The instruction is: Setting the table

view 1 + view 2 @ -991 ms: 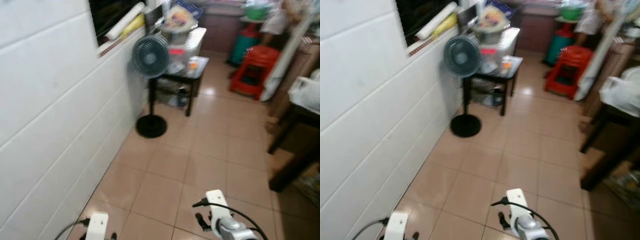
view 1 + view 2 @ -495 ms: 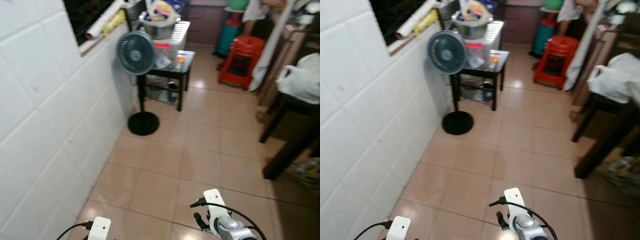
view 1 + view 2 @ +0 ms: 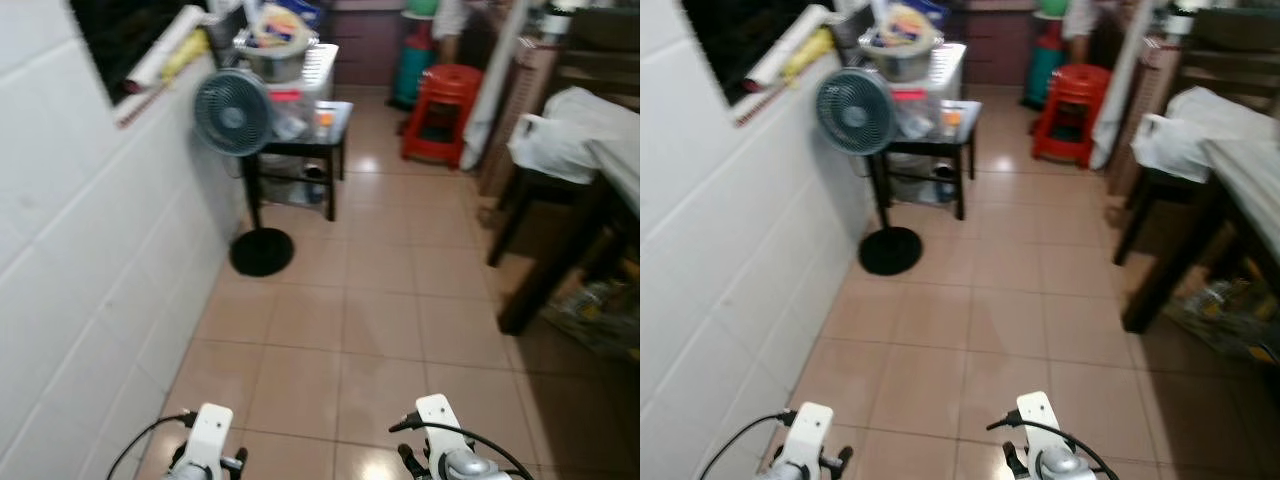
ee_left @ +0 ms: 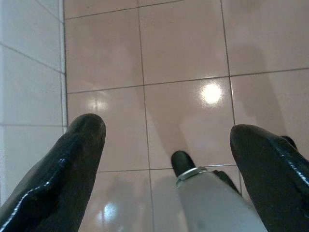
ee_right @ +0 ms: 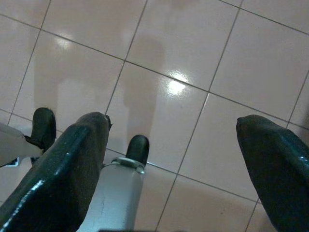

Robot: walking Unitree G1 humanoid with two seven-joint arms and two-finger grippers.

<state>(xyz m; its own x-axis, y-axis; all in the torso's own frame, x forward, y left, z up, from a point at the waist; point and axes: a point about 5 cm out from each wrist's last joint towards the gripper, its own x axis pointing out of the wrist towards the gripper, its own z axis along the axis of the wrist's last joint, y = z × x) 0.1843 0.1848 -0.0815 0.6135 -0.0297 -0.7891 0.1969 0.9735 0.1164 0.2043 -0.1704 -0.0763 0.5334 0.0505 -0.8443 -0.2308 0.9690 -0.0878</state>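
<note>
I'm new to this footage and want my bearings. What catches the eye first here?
A standing fan by the white tiled wall on the left, in front of a black side table piled with containers. Further back stands a red stool, and a white bag lies on a dark chair at the right. Both tools, left and right, hang open over the bare tiled floor.

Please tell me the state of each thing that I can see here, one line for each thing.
Left gripper: open, empty, pointing down at the floor.
Right gripper: open, empty, above the floor tiles.
Fan: upright by the wall; blurred, spinning cannot be told.
Red stool: upright.
White bag: slumped on the dark chair.
</note>
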